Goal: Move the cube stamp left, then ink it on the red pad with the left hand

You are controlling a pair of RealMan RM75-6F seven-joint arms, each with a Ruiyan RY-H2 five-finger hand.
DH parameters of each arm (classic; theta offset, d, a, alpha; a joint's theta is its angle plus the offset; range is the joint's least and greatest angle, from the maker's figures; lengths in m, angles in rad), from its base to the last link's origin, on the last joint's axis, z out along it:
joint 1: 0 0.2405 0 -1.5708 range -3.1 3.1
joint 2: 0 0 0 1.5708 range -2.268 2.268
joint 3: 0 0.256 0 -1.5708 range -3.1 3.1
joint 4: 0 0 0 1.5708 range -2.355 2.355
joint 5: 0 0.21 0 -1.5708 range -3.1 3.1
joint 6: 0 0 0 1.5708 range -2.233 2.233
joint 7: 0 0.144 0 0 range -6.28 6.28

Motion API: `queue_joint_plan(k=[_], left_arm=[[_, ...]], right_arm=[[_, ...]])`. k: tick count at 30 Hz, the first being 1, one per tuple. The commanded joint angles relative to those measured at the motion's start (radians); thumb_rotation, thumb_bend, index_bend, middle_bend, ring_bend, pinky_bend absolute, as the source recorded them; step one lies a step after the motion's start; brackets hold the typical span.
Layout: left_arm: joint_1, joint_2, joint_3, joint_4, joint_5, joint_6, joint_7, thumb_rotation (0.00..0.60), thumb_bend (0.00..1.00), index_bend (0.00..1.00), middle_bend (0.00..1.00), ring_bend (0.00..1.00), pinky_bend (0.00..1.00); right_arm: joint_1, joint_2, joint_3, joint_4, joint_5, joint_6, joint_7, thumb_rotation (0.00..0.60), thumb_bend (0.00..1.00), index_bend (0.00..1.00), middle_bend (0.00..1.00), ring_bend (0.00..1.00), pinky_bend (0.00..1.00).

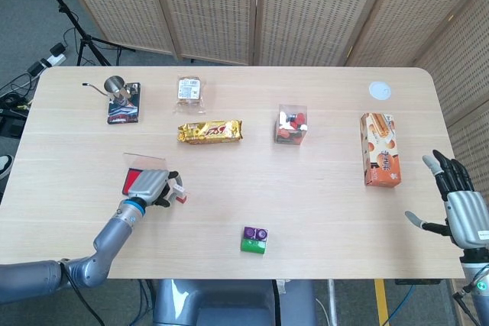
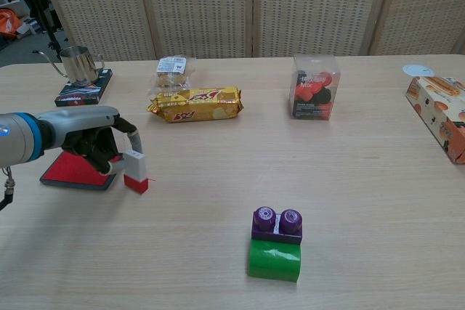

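The cube stamp, white on top with a red base, stands upright on the table just right of the red ink pad. My left hand lies over the pad's right part, and one fingertip touches the stamp's top; in the head view the left hand sits beside the stamp and over the pad. Whether the hand still grips the stamp is unclear. My right hand hangs past the table's right front corner with fingers spread, holding nothing.
A purple-and-green block stands near the front middle. A yellow snack bag, a wrapped pastry, a clear box of red and black items, an orange carton, a white lid and a metal pitcher lie further back.
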Motion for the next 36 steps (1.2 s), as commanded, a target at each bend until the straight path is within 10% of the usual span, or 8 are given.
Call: queue_joint_plan(k=[1, 13, 20, 24, 27, 30, 36], left_arm=[[0.002, 0.008, 0.004, -0.008, 0.002, 0.000, 0.001, 0.600, 0.44, 0.43, 1.00, 1.00, 1.00], [0.029, 0.053, 0.009, -0.046, 0.074, 0.035, -0.028, 0.600, 0.44, 0.40, 0.97, 1.00, 1.00], [0.108, 0.154, -0.036, -0.144, 0.308, 0.166, -0.172, 0.600, 0.30, 0.25, 0.75, 0.91, 0.99], [0.161, 0.226, -0.038, -0.183, 0.425, 0.258, -0.224, 0.600, 0.09, 0.04, 0.19, 0.41, 0.65], [0.220, 0.292, -0.013, -0.196, 0.515, 0.347, -0.233, 0.600, 0.00, 0.00, 0.00, 0.03, 0.26], [0.295, 0.325, 0.011, -0.187, 0.566, 0.460, -0.221, 0.600, 0.00, 0.00, 0.00, 0.00, 0.06], [0.501, 0.250, 0.048, -0.080, 0.542, 0.759, -0.096, 0.600, 0.00, 0.00, 0.00, 0.00, 0.00]], right_arm=[[0.000, 0.000, 0.000, -0.001, -0.001, 0.001, -0.001, 0.600, 0.00, 0.00, 0.00, 0.00, 0.00], [-0.003, 0.001, -0.002, -0.006, -0.008, 0.009, -0.005, 0.600, 0.00, 0.00, 0.00, 0.00, 0.00], [-0.004, 0.001, -0.002, -0.005, -0.009, 0.011, -0.004, 0.600, 0.00, 0.00, 0.00, 0.00, 0.00], [-0.006, 0.002, -0.002, -0.008, -0.011, 0.017, -0.006, 0.600, 0.00, 0.00, 0.00, 0.00, 0.00], [-0.009, 0.003, -0.002, -0.011, -0.013, 0.022, -0.011, 0.600, 0.00, 0.00, 0.00, 0.00, 0.00], [-0.011, 0.002, -0.002, -0.014, -0.016, 0.028, -0.016, 0.600, 0.00, 0.00, 0.00, 0.00, 0.00], [-0.018, -0.006, 0.001, -0.008, -0.024, 0.054, -0.031, 0.600, 0.00, 0.00, 0.00, 0.00, 0.00]])
